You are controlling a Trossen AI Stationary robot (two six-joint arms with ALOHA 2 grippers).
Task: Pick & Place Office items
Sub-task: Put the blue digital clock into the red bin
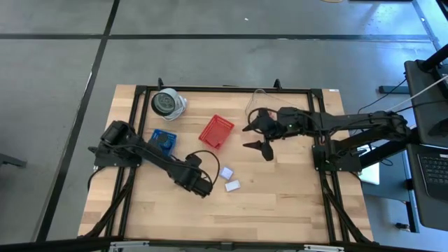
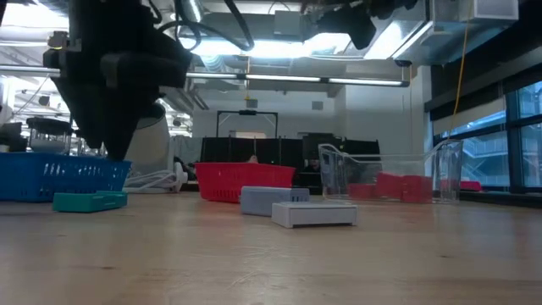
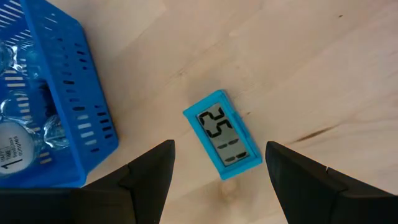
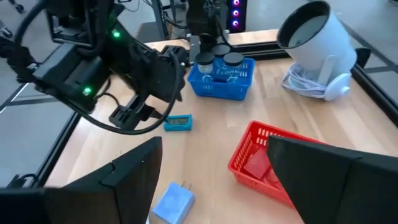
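Observation:
A teal piece with an LCD display (image 3: pixel 222 138) lies flat on the wood, also in the low view (image 2: pixel 89 201) and right wrist view (image 4: pixel 178 122). My left gripper (image 3: pixel 219 149) is open and hovers over it, one finger on each side, clear of it (image 2: pixel 110 127); in the high view the gripper (image 1: pixel 201 186) hides the piece. A pale-blue rectangle (image 1: pixel 226 172) and a white one (image 1: pixel 232 185) lie just to its right. My right gripper (image 1: pixel 257 137) is open, up in the air right of the red mesh basket (image 1: pixel 215 131).
The blue tray (image 1: pixel 164 138) holds clear black-capped jars (image 4: pixel 217 62), close to my left arm. A white round device with a cord (image 1: pixel 168 103) stands at the far left. A clear container holding red blocks (image 2: pixel 389 180) stands far right. A black frame (image 1: pixel 224 88) rims the table.

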